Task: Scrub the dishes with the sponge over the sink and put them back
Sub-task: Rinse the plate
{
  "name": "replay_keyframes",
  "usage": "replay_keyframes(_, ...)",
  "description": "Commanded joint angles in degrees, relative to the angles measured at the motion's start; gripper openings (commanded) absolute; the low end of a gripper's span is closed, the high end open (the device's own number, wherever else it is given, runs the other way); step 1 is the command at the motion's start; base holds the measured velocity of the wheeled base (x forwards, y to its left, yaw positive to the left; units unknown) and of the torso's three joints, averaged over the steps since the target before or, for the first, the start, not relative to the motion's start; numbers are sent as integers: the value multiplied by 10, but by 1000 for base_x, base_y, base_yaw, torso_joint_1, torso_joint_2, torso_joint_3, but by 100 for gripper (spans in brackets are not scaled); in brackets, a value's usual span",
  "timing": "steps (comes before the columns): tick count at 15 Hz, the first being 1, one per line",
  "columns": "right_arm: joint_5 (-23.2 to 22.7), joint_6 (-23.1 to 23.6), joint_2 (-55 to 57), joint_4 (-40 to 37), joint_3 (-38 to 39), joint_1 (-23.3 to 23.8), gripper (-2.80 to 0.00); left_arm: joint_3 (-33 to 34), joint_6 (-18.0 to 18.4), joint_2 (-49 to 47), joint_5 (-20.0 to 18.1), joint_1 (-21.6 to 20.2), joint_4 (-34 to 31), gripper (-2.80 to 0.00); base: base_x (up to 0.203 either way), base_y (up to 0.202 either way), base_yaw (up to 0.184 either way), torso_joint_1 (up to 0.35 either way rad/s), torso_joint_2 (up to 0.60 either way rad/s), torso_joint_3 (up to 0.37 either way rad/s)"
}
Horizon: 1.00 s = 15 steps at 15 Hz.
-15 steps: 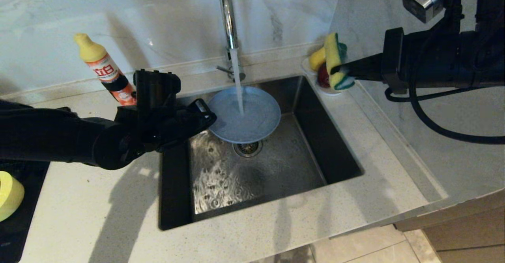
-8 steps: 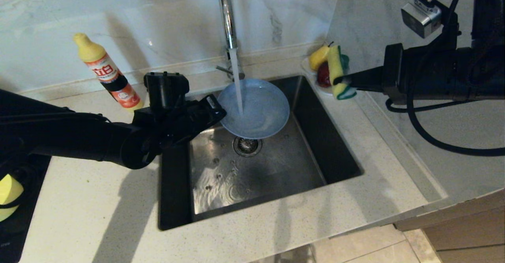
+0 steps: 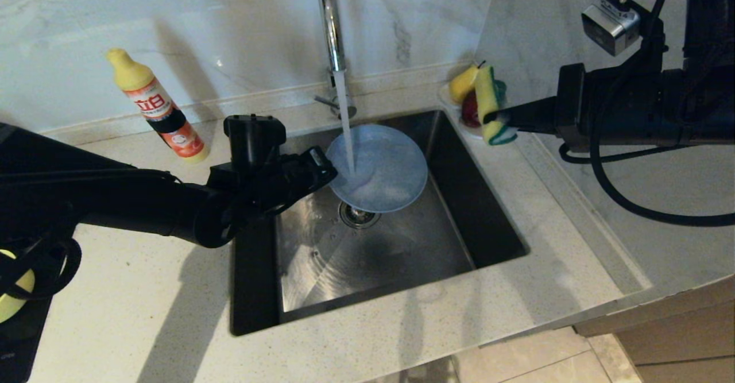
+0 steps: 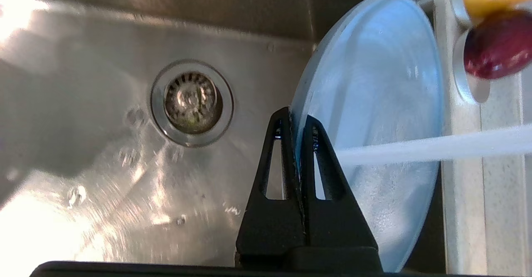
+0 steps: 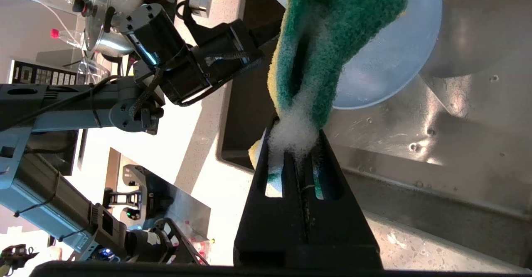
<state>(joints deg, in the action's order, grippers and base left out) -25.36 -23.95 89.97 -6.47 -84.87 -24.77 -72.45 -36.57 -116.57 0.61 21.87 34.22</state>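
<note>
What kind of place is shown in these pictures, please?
Most likely a home kitchen: a steel sink set in a speckled stone counter, a chrome tap running water, and a dish soap bottle against the marble wall.

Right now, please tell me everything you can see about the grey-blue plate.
The plate is round, shallow and pale grey-blue, with a smooth matte look. The left gripper is shut on its rim and holds it tilted above the sink, near the drain. Water from the tap strikes its inner face, which looks wet and foamy. The sponge is apart from it, off to the side in the right gripper.
</note>
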Motion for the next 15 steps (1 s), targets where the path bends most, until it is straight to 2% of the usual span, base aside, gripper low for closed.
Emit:
replay_keyframes(1,-1,-1,1,0,-3,1,-280,7,-4,1,-6,0,-1,-280,0,0,0,0,0,0)
replay_keyframes(4,-1,-1,-4,0,-3,1,-280,23,-4,3,-45,1,-4,-280,0,0,0,0,0,0)
replay_keyframes(11,-2,-2,-14,0,-4,1,-280,55,-2,34,-42,3,-10,-280,0,0,0,0,0,0)
replay_keyframes(13,-2,-2,-19,0,-4,1,-280,67,3,73,-32,-2,-11,-280,0,0,0,0,0,0)
replay_keyframes(15,-2,-2,-24,0,-4,1,-280,73,33,99,25,-3,-11,-280,0,0,0,0,0,0)
